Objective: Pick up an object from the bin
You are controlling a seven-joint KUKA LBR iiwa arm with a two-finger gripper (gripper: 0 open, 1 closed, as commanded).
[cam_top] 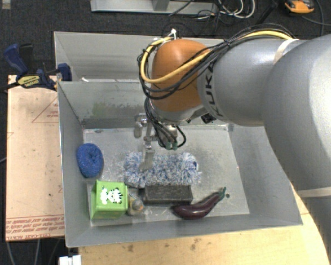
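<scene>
You've got a bin (71, 148) of dull grey sheet metal, floor scuffed and speckled. Blue ball (89, 160): rough, fuzzy, matt. Blue-white mop (171, 170): shaggy, yarn-like cloth. Dark block (166, 193): coarse, matt, sponge-like. Eggplant (197, 207): smooth, glossy purple, plastic by the look. Green box (107, 199): smooth, white printed label on top; plastic or card, you can't tell. Gripper (149, 154): bare shiny metal. Arm (254, 76): smooth satin silver. Its cover (176, 65): glossy orange.

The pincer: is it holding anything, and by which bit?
It cannot be told. The pincer is down at the fluffy blue-and-white cloth in the middle of the bin, but no grip on it shows.
</scene>
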